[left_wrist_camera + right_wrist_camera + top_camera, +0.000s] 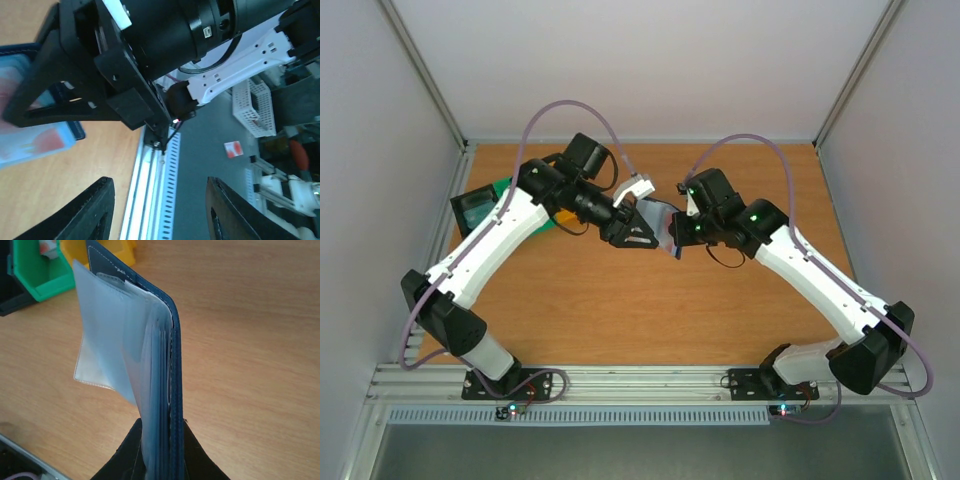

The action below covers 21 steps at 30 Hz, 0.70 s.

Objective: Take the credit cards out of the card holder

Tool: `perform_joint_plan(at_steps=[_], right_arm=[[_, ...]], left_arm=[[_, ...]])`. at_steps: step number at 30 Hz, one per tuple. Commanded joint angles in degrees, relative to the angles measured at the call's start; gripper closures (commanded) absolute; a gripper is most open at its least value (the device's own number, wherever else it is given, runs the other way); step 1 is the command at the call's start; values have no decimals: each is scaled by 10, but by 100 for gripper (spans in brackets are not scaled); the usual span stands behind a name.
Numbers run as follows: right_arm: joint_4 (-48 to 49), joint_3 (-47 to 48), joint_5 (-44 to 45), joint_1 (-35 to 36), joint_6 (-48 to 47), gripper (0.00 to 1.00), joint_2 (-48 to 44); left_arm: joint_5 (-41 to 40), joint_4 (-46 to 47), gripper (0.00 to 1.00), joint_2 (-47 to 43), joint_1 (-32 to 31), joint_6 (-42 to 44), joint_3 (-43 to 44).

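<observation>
Your flat navy-blue bifold card holder (173,385) is off the orange-brown wooden tabletop (620,310), held up over its middle between the two arms. In the right wrist view you look at it edge-on: the stitched navy cover stands upright on the right, and a fan of clear and pale blue-grey plastic sleeves (107,335) splays off to the left. Your right tool (162,457) has its black fingers pinched narrow on the holder's lower edge, so it carries the holder. In the left wrist view, a pale card with blurred reddish marks (32,142) shows on the holder's face, beside a strip of the navy cover; you cannot tell how far it sits in its pocket. Your left tool (159,192) is just beside the holder, its fingers spread wide with nothing between them, only the tabletop's edge and the metal rail below. Farther out, at the back left of the tabletop, stand a bright green plastic bin (42,270), a yellow plastic bin (117,252) next to it and a black bin (6,302) at the green one's other side.
</observation>
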Motion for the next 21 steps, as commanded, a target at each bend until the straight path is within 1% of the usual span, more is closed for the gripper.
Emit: perform_joint_plan(at_steps=[1, 4, 5, 7, 9, 13, 17, 19, 21], right_arm=[[25, 17, -42, 16, -24, 99, -8], [69, -2, -99, 16, -25, 99, -38], [77, -5, -111, 16, -27, 99, -46], [94, -13, -140, 16, -33, 99, -60], [111, -20, -172, 16, -38, 99, -69], [153, -34, -232, 16, -48, 99, -84], [191, -50, -279, 16, -61, 99, -99], [207, -55, -305, 16, -63, 99, -102], [222, -60, -311, 14, -63, 99, -103]], left_arm=[[44, 64, 51, 3, 1, -64, -38], [0, 110, 53, 5, 15, -97, -69], [-3, 126, 53, 4, 25, -102, -77], [6, 157, 53, 0, 46, -140, -93], [11, 172, 51, -6, 56, -156, -102], [11, 163, 48, -6, 57, -146, -102], [-8, 146, 47, -11, 57, -119, -97], [14, 151, 48, -10, 57, -118, -100], [47, 162, 52, -9, 51, -134, -106]])
